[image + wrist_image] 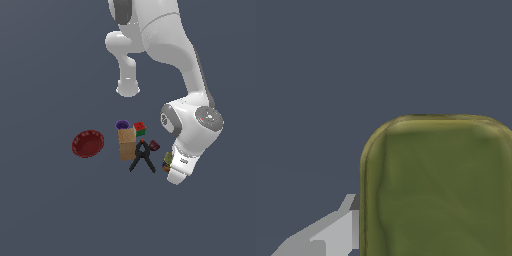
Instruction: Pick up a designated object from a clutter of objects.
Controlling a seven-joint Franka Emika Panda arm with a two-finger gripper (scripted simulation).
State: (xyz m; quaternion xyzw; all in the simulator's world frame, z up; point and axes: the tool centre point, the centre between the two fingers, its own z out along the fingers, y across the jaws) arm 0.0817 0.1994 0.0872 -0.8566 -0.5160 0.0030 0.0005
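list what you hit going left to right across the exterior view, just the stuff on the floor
red ribbed bowl → tan box → black clamp → small maroon cup → tin, beside the arm's hand. The purple cup and red-green cube sit above the box, so their order is unclear.

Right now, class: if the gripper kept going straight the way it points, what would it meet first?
Most likely the tin: its olive-yellow lid fills the wrist view beside one finger. Depth is unclear.
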